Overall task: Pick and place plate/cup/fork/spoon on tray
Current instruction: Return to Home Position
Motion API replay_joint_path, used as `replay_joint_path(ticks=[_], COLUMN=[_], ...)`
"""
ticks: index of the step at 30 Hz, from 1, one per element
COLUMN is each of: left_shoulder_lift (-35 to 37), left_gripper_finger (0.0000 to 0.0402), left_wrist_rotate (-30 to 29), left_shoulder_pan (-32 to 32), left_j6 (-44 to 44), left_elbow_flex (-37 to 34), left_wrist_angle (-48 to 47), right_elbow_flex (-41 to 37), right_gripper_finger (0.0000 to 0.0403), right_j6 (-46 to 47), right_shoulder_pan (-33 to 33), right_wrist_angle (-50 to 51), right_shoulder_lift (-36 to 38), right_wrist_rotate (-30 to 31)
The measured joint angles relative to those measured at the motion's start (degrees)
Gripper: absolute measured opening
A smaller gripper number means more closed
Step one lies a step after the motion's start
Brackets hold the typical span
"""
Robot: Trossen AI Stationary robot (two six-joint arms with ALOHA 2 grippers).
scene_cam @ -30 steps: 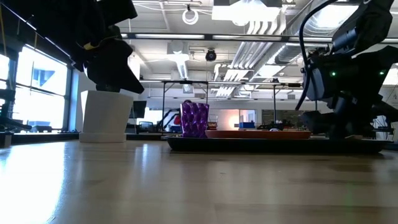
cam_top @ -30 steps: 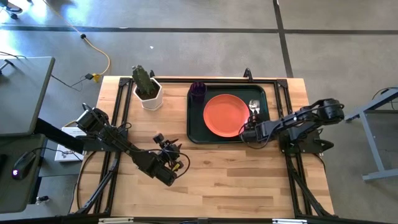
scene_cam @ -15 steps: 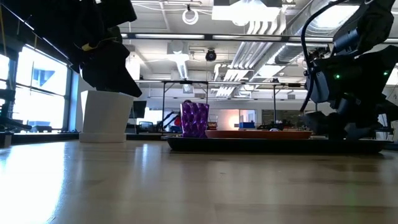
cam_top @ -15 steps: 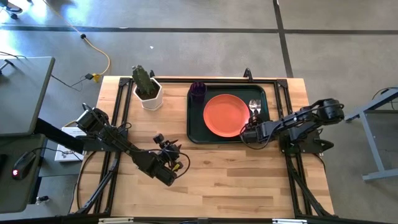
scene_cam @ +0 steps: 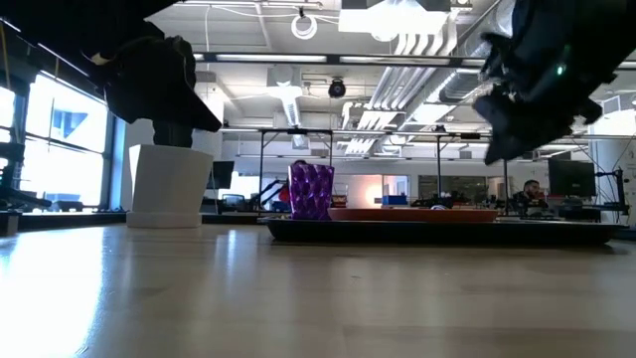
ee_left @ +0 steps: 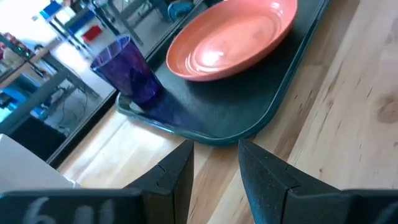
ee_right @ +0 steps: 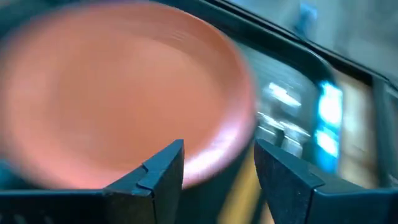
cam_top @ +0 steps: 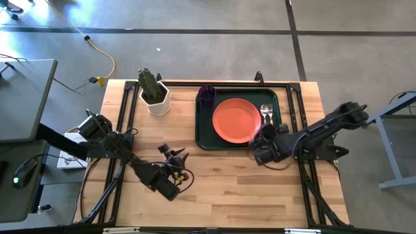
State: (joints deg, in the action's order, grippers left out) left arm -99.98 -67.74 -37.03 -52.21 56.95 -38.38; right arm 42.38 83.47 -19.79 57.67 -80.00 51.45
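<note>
Tray [cam_top: 203, 133] sits upper centre of the high view, dark green, with plate [cam_top: 236, 119] flat in its middle, cup [cam_top: 207, 93] tucked in the tray's upper-left corner, fork [cam_top: 265, 113] lying on the tray's right strip just beside the plate rim; tines show there, a second utensil next to it can't be separated, so spoon location not clear from these pictures. Layout makes sense as a place setting: the plate takes the middle, small pieces go in the leftover edges so nothing overlaps. Right gripper [cam_top: 263, 144] is at the tray's lower-right corner in the high view, raised off the table per the low view, fingers [ee_right: 163, 171] parted in a moderate gap with nothing between them; right wrist view is motion-blurred, plate filling most of it. Judgement: looks like a release is done and the arm is off the tray. Left gripper [cam_top: 170, 184] hangs over bare table [cam_top: 247, 195] lower left of centre, well apart from the tray, jaws parted a little and empty, pointed toward the tray corner in its wrist view. White cactus pot [cam_top: 156, 97] stands upper left, not part of the task. Most of the task appears finished.
</note>
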Motion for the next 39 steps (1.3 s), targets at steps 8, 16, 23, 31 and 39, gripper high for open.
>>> replay_joint_path(ticks=[8,16,23,31,39], left_shoulder_lift=[-0.02,0.24,10.15,24.66,37.42], left_gripper_finger=[0.0117,0.0117,0.0117,0.0117,0.0117], left_wrist_rotate=[-0.11,29.52,39.50,56.66,54.72], left_shoulder_pan=[2.25,11.94,20.02,26.76,28.25], left_j6=[12.27,57.26,69.43,64.89,64.90], left_elbow_flex=[-4.18,-10.43,-10.36,-14.36,-30.23], left_wrist_angle=[17.15,61.06,68.64,62.24,74.74], right_elbow_flex=[1.54,0.64,0.62,0.62,-1.56], right_gripper_finger=[0.0175,0.0161,0.0148,0.0144,0.0144], right_j6=[-41.91,-80.73,-88.35,-87.08,-82.53], right_shoulder_pan=[-7.17,-7.26,-5.14,-4.30,-4.30], right_wrist_angle=[-36.05,-70.32,-67.43,-52.43,-42.46], right_shoulder_lift=[4.05,4.34,13.48,30.70,40.76], right_wrist_rotate=[-3.86,-26.63,-27.87,-30.56,-28.87])
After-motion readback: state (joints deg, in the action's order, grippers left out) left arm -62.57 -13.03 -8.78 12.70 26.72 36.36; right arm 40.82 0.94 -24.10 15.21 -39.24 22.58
